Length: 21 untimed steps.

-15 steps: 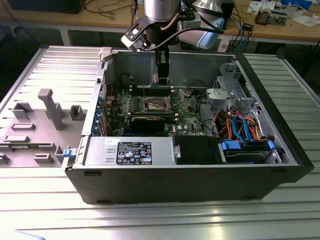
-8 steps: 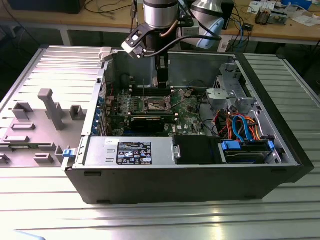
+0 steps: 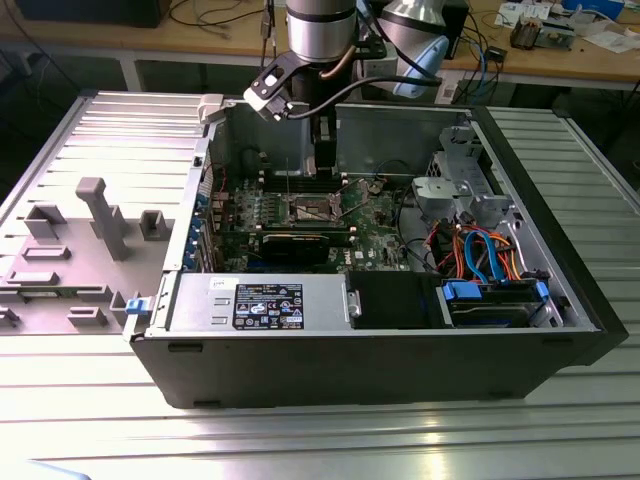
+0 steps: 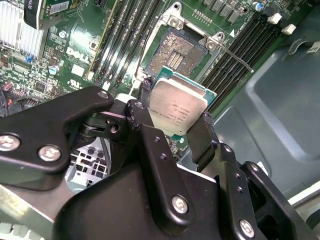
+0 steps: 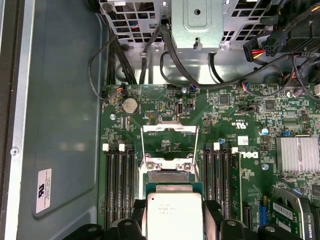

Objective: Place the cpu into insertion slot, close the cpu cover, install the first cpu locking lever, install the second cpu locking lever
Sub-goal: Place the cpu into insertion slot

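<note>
My gripper (image 4: 175, 117) is shut on the cpu (image 4: 177, 106), a flat square chip with a silver-grey top, one black finger (image 4: 143, 107) on each of two opposite edges. The chip hangs a little above the green motherboard, just short of the insertion slot (image 4: 177, 50), whose tan-gold contact field lies uncovered. In the first wrist view the cpu (image 5: 174, 217) sits just before the insertion slot (image 5: 167, 176), and the cpu cover (image 5: 170, 128) stands swung open beyond it. Thin locking levers (image 5: 198, 145) are raised along its sides. In the exterior view the gripper (image 3: 325, 160) reaches down into the open case above the slot (image 3: 308, 208).
Long memory slots (image 5: 117, 185) flank the socket on both sides. A black card (image 3: 295, 245) and a finned heatsink (image 5: 297, 152) lie nearby. Cables (image 5: 150, 45) and a metal drive cage (image 3: 455, 190) crowd one end. The case wall (image 5: 60, 115) runs close alongside.
</note>
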Motion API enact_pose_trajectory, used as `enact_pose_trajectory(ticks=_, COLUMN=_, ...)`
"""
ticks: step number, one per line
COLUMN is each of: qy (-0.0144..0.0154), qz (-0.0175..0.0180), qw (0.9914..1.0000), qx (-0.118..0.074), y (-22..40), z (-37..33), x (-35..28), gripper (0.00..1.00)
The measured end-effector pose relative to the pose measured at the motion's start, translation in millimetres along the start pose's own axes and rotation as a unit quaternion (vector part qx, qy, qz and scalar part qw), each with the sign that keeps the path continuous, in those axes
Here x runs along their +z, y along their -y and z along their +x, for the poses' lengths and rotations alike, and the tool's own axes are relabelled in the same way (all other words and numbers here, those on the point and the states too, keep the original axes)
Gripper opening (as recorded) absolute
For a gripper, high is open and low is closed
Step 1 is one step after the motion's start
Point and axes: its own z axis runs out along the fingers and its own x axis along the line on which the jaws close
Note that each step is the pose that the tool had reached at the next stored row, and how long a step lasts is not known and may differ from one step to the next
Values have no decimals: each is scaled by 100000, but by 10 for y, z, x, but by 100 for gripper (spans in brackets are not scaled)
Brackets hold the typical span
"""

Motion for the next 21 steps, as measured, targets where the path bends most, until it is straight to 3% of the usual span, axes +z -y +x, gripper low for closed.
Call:
enact_pose_trajectory(ticks=9, qy=-2, qz=-2, qw=100000, qx=0, y=0, z=0, x=2, gripper=54)
enact_pose_trajectory(ticks=14, qy=-3, qz=-5, qw=100000, qx=17, y=8, z=5, x=95, gripper=54)
enact_pose_trajectory(ticks=21, qy=-4, qz=-4, qw=100000, qx=15, y=24, z=2, x=284, gripper=54)
